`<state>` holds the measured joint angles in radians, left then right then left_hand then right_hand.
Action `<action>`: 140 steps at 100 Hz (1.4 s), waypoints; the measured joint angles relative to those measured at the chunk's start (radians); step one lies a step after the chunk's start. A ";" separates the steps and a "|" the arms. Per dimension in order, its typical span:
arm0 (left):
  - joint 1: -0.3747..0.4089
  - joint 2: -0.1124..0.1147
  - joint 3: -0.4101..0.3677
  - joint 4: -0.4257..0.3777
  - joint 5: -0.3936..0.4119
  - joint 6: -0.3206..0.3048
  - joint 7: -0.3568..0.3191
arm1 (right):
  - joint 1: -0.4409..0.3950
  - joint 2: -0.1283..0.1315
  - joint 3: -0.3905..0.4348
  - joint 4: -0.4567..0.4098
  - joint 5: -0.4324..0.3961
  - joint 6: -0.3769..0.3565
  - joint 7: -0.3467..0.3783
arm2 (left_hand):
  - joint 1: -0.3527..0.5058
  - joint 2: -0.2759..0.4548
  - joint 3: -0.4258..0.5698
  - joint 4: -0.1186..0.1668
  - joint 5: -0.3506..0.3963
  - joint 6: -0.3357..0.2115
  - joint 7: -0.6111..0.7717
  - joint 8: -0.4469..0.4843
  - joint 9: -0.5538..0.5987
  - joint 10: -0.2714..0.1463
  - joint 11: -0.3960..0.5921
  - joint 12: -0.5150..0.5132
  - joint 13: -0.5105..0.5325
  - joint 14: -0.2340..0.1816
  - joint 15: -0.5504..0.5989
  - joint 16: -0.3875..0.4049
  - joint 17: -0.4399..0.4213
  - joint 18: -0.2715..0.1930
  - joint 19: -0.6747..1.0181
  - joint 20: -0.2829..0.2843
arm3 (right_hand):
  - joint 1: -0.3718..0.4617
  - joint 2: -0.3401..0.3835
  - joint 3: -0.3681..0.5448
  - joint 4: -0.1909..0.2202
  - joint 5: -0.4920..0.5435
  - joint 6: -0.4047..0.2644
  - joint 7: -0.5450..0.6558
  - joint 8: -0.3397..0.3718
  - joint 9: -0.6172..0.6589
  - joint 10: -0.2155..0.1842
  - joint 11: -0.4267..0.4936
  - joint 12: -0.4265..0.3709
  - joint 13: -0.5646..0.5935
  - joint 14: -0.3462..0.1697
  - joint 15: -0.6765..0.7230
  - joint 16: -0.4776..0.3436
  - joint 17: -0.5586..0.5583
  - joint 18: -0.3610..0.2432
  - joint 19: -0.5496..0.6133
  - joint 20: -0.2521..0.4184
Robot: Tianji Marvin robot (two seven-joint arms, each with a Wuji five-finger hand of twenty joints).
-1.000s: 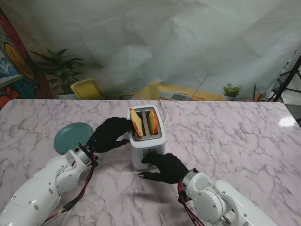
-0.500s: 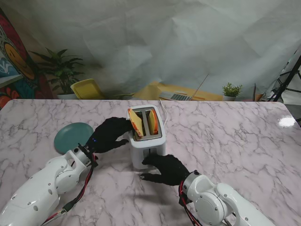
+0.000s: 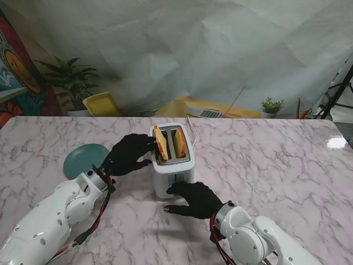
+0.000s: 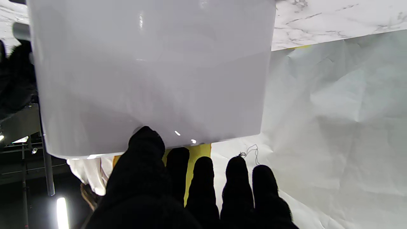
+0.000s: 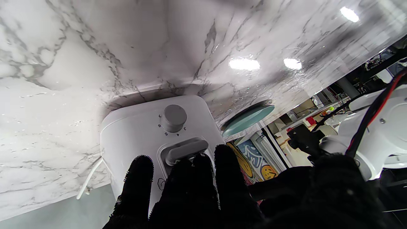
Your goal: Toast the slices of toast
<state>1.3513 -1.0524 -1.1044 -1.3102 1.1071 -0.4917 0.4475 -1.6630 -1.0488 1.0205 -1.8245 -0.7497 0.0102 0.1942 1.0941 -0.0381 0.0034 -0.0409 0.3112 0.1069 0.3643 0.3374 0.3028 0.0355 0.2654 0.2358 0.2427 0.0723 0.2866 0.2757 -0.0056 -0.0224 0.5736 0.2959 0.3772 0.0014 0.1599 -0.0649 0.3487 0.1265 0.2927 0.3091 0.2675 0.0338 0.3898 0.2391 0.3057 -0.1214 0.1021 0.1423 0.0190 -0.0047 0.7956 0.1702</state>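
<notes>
My right hand (image 3: pixel 194 197) has its fingers (image 5: pixel 197 171) laid together on top of the toaster's lever (image 5: pixel 186 149), holding nothing, placed there to keep it down in its slot. My left hand (image 3: pixel 127 155) reaches over the toaster's (image 3: pixel 173 165) left top edge to the left slice, only the thumb at the wall and gripping nothing; I judge it is there to nudge the tilted left slice more upright. Both toast slices (image 3: pixel 169 143) stand in the slots, still riding high, the left one (image 3: pixel 161 142) tilted. The browning dial (image 5: pixel 173 117) sits just beside the lever, close enough to be nudged. A teal plate (image 3: pixel 86 160) lies on the worktop (image 3: pixel 276 165) left of my left hand, out of the way.
</notes>
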 measured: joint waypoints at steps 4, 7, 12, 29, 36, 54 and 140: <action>-0.004 0.000 0.002 0.000 -0.002 0.006 0.000 | -0.001 0.000 0.001 -0.001 0.002 0.000 0.001 | 0.000 0.000 0.000 0.000 0.000 0.000 0.000 0.000 0.000 0.000 0.000 0.000 0.000 0.000 0.000 0.001 0.000 0.000 0.000 0.000 | 0.000 0.000 0.000 0.000 0.000 0.000 0.000 0.000 0.000 0.000 0.000 0.000 -0.002 0.000 -0.004 0.000 0.000 0.000 0.000 0.000; -0.007 0.000 0.003 0.001 -0.004 0.010 0.000 | -0.002 0.000 0.001 -0.002 0.002 0.000 0.002 | 0.000 0.000 0.000 0.000 0.000 0.000 0.000 0.000 0.000 0.000 0.000 0.000 0.000 0.000 0.000 0.002 0.000 0.000 0.001 0.000 | 0.000 0.000 0.000 0.000 0.000 0.000 0.000 0.000 0.000 0.001 0.000 -0.001 -0.002 0.002 -0.013 0.000 0.000 0.000 0.000 0.000; -0.011 -0.001 0.004 0.001 -0.007 0.015 -0.001 | -0.005 0.000 0.003 -0.004 0.002 0.000 0.003 | 0.000 0.000 0.000 0.000 0.000 0.000 0.000 0.000 0.000 0.000 0.000 0.000 0.000 0.001 0.000 0.010 0.000 0.000 0.012 0.000 | 0.000 0.000 0.000 0.000 0.000 0.000 0.000 0.000 0.000 0.005 0.000 -0.005 -0.002 0.006 -0.025 -0.001 0.000 0.000 0.000 0.000; -0.028 -0.003 0.015 0.004 -0.019 0.034 0.002 | -0.013 0.000 0.007 -0.007 0.002 0.000 -0.001 | 0.001 0.000 0.015 0.000 0.000 -0.001 0.000 0.000 0.000 0.001 0.000 0.004 0.000 0.001 0.000 0.012 0.000 0.001 0.012 0.000 | 0.028 0.011 -0.014 0.000 0.000 0.000 0.000 0.000 0.000 0.007 0.000 -0.011 -0.013 0.009 -0.027 -0.002 0.000 0.000 0.000 0.000; -0.035 -0.004 0.019 0.004 -0.021 0.041 0.004 | -0.015 0.000 0.009 -0.008 0.002 0.000 -0.002 | 0.014 0.000 0.016 0.000 0.000 -0.001 0.000 0.000 0.000 0.001 0.000 0.004 0.000 0.002 0.000 0.017 0.000 0.001 0.012 0.000 | 0.028 0.011 -0.014 0.000 0.000 0.000 0.000 0.000 -0.001 0.009 -0.002 -0.011 -0.015 0.011 -0.027 -0.002 0.000 0.000 0.000 0.000; -0.051 -0.011 0.032 0.004 -0.029 0.045 0.005 | -0.025 0.000 0.015 -0.014 0.003 0.000 0.003 | 0.011 0.021 0.013 0.000 0.000 -0.001 -0.005 0.005 0.000 0.003 0.000 0.005 0.009 0.005 0.007 0.023 0.000 0.001 0.012 0.000 | 0.028 0.011 -0.015 0.000 0.000 0.000 0.000 0.000 -0.001 0.011 -0.009 -0.011 -0.023 0.013 -0.028 -0.002 0.000 0.000 0.000 0.000; 0.089 -0.008 -0.118 -0.137 0.040 0.092 -0.026 | -0.236 -0.008 0.227 -0.285 -0.183 -0.125 -0.082 | 0.011 0.021 0.012 0.001 0.047 -0.001 0.032 0.024 0.050 0.003 0.000 0.023 0.059 0.007 0.025 0.035 0.010 0.001 0.036 0.002 | 0.029 0.011 -0.025 0.006 0.015 0.001 0.001 0.006 0.084 0.079 0.009 0.001 0.061 0.140 0.012 0.012 0.032 0.004 0.002 0.000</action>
<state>1.4407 -1.0602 -1.2224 -1.4475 1.1473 -0.3992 0.4216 -1.8994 -1.0571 1.2478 -2.1092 -0.9332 -0.1144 0.1125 1.1049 -0.0166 0.0154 -0.0403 0.3587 0.1062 0.3958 0.3613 0.3525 0.0389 0.2654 0.2589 0.3017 0.0795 0.3115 0.3110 0.0044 -0.0210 0.6100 0.2980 0.4057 0.0127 0.1353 -0.0584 0.3639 0.1273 0.2939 0.3151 0.3513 0.1130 0.3987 0.2400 0.3669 0.0185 0.1144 0.1540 0.0509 -0.0003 0.7974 0.1699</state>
